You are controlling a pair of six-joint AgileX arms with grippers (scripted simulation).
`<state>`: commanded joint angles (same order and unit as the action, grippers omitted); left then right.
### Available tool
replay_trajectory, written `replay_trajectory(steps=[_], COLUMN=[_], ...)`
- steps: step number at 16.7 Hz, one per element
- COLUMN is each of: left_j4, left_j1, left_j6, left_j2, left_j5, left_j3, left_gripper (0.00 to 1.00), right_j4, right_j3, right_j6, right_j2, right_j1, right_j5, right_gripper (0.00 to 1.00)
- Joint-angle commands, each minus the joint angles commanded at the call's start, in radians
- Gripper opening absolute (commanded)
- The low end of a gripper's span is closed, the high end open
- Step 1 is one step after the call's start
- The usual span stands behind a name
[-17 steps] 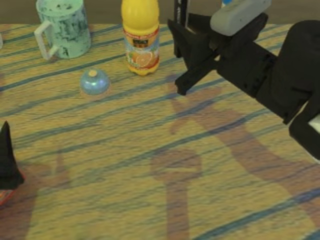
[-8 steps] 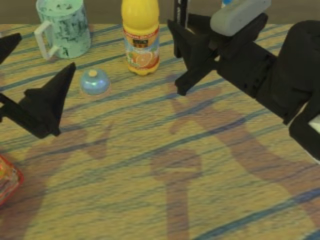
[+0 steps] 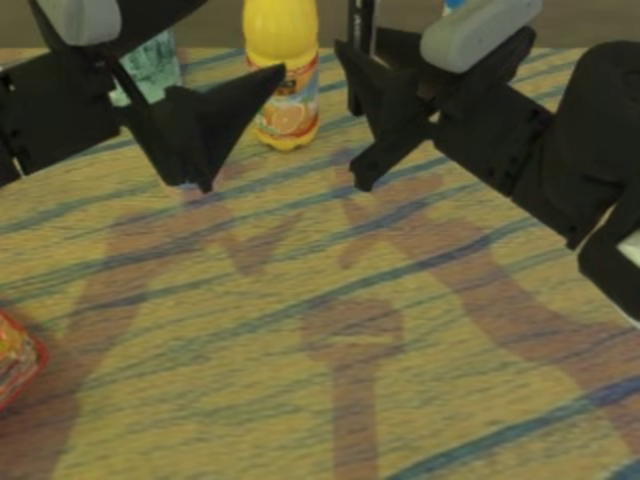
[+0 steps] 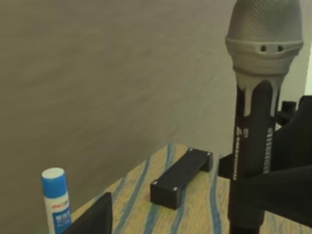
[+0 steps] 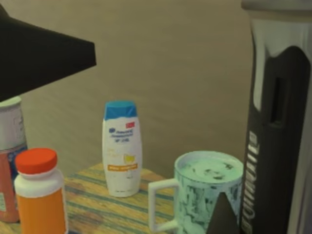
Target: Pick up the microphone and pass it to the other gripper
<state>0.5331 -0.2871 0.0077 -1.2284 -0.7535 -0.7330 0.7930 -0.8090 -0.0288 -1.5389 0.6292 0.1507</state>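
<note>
The microphone (image 4: 253,146) stands upright in the air, silver mesh head up, and only its black handle (image 3: 360,22) shows in the top view. My right gripper (image 3: 365,108) is shut on its lower handle at the table's back middle, and the handle (image 5: 273,146) fills the edge of the right wrist view. My left gripper (image 3: 245,128) hangs open just left of it, wedge fingers pointing toward the microphone with a gap between. One left finger (image 4: 92,219) shows in the left wrist view, apart from the microphone.
An orange juice bottle (image 3: 283,60) stands between the two grippers at the back. A mint mug (image 5: 209,195) is partly behind my left arm. A black block (image 4: 180,178), a blue-and-white tube (image 4: 54,197), a shampoo bottle (image 5: 122,148) and an orange-capped bottle (image 5: 39,195) stand at the back.
My left arm has swung from the table's left edge up and to the right, toward the held microphone, now covering the blue bell. The right arm and microphone have not moved.
</note>
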Motion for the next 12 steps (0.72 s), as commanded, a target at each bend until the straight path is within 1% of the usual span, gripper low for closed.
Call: replay_trajectory(steps=[2, 8, 10, 12], left_j4=[0.015, 0.015, 0.02, 0.028], left_j1=[-0.01, -0.008, -0.033, -0.077], left_j6=[-0.001, -0.001, 0.001, 0.003], left_j2=[-0.039, -0.044, -0.08, -0.147], left_j5=[-0.026, -0.025, -0.005, 0.035], left_j3=[-0.022, -0.023, -0.056, -0.115], left_gripper=[1.0, 1.0, 1.0, 1.0], right_j4=[0.0, 0.0, 0.0, 0.0], right_j3=[0.0, 0.0, 0.0, 0.0], right_j6=[0.0, 0.0, 0.0, 0.0], right_j2=[0.0, 0.0, 0.0, 0.0], right_j1=[0.0, 0.0, 0.0, 0.0], right_j5=[0.0, 0.0, 0.0, 0.0], right_gripper=[0.0, 0.0, 0.0, 0.0])
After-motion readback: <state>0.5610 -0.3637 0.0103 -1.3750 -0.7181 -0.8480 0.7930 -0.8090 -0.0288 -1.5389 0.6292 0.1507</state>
